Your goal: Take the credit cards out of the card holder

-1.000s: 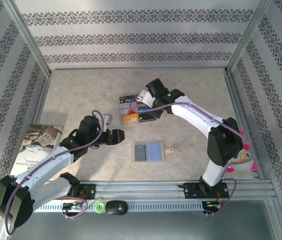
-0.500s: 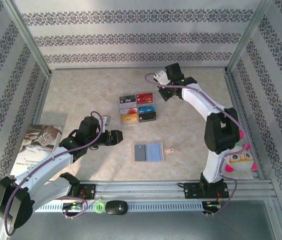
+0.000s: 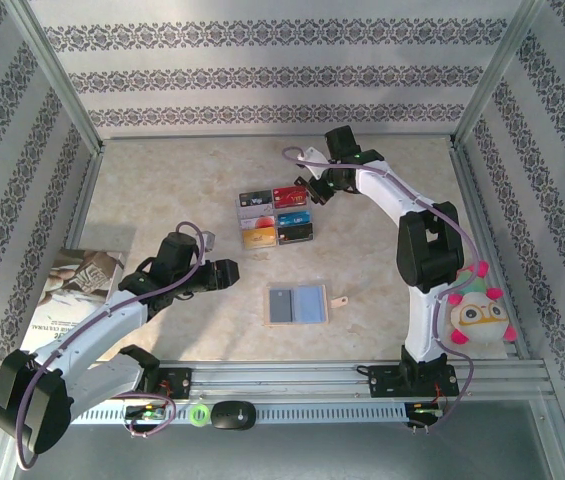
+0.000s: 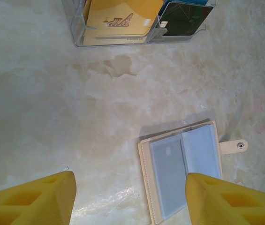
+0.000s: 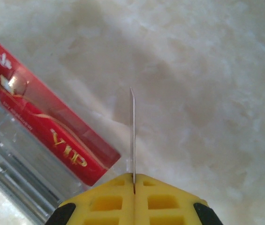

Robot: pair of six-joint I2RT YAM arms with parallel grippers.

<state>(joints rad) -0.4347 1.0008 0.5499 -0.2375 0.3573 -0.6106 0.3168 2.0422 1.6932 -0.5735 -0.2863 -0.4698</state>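
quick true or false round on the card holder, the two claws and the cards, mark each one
1. The card holder lies open on the table. True.
2. The left claw is shut on the card holder. False: it is open, holds nothing and sits apart from the holder.
3. The right claw pinches a thin card, seen edge-on. True.
4. The red VIP card sits inside the card holder. False: it rests in the clear tray.
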